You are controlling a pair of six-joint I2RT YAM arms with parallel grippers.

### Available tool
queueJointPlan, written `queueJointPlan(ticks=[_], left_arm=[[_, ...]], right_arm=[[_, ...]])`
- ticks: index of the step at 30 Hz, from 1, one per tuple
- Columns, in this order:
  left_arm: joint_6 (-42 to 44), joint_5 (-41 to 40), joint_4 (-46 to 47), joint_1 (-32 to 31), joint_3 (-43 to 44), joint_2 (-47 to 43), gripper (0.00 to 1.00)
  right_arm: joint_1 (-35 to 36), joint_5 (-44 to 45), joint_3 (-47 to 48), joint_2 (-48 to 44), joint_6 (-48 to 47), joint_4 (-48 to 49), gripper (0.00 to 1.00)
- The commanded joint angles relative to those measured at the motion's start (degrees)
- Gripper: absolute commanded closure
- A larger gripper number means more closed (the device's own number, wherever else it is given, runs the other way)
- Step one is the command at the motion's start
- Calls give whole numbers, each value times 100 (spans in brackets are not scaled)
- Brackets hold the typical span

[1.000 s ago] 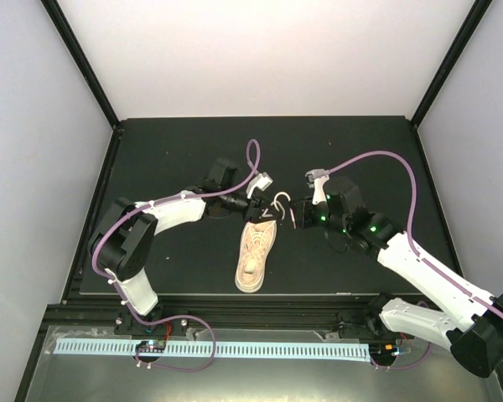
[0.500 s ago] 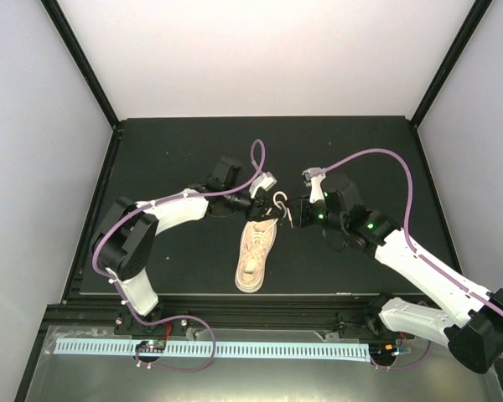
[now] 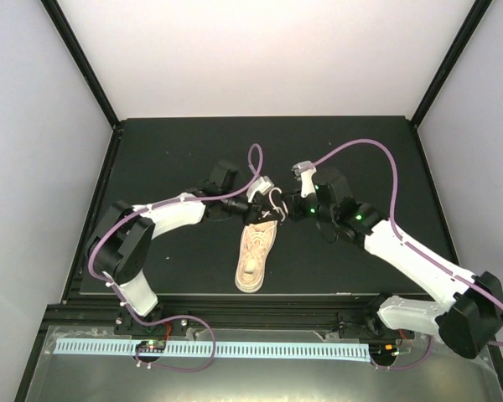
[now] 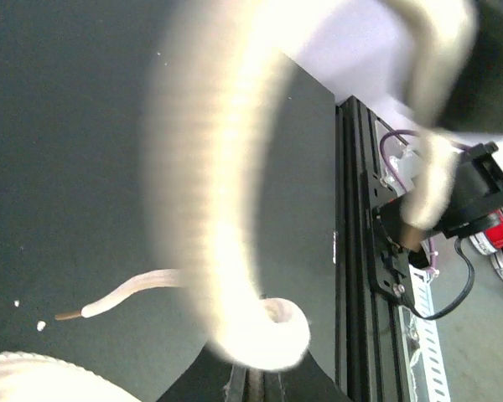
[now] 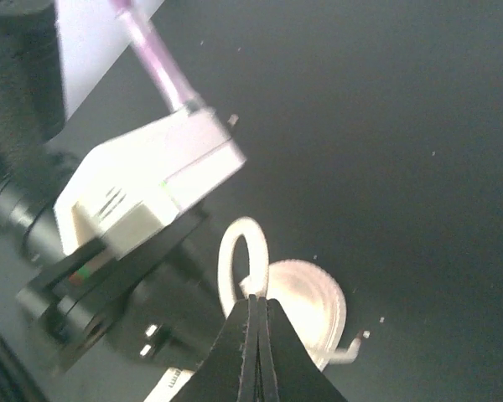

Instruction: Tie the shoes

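The beige shoe (image 3: 256,251) lies mid-table, its off-white laces (image 3: 277,199) lifted into loops at its far end. My left gripper (image 3: 267,209) meets the laces from the left. In the left wrist view it (image 4: 256,389) is shut on a lace loop (image 4: 210,209) that curves up, blurred, close to the camera, and a loose lace end (image 4: 117,303) trails left. My right gripper (image 3: 287,210) comes in from the right. The right wrist view has it (image 5: 256,314) shut on a small upright lace loop (image 5: 235,255), with a pale rounded part of the shoe (image 5: 310,314) behind.
The black mat (image 3: 168,159) is bounded by a black frame rail (image 4: 365,251) at its edge. The left wrist's white camera housing (image 5: 142,184) sits very close to my right fingers. Purple cables (image 3: 369,159) arc over both arms.
The left gripper has closed on the lace. Both grippers have drawn closer together above the shoe's far end, the right one shifting left.
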Motion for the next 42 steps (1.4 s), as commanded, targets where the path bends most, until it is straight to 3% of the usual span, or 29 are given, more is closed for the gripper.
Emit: queueJointPlan(ticks=[1, 6, 8, 9, 13, 15, 19, 24, 28, 42], left_arm=[[57, 282, 380, -42, -308, -418, 98], [-112, 175, 503, -42, -515, -584, 98], [-260, 122, 640, -37, -599, -626, 98], [-341, 71, 655, -32, -620, -632, 98], [-461, -51, 607, -28, -659, -645, 98], [-512, -98, 587, -29, -670, -641, 98], [-594, -86, 626, -23, -681, -634, 98], [-536, -12, 586, -26, -671, -629, 98], [-406, 69, 483, -21, -662, -632, 98], [-232, 149, 370, -18, -642, -672, 98]], right_arm=[[-167, 68, 188, 530, -746, 833, 98], [-509, -587, 233, 1348, -861, 1378, 98], [-650, -980, 307, 1634, -852, 1428, 84], [-718, -1119, 370, 1733, -848, 1376, 69], [-908, -1314, 230, 1646, -836, 1330, 36], [-1043, -1387, 66, 1448, -846, 1350, 26], [-1278, -1997, -367, 1065, -1033, 1575, 20], [-1287, -3760, -677, 1022, -1236, 2089, 20], [-1288, -4558, -713, 1174, -1266, 2285, 26], [-1288, -4772, -661, 1533, -1382, 2089, 78]])
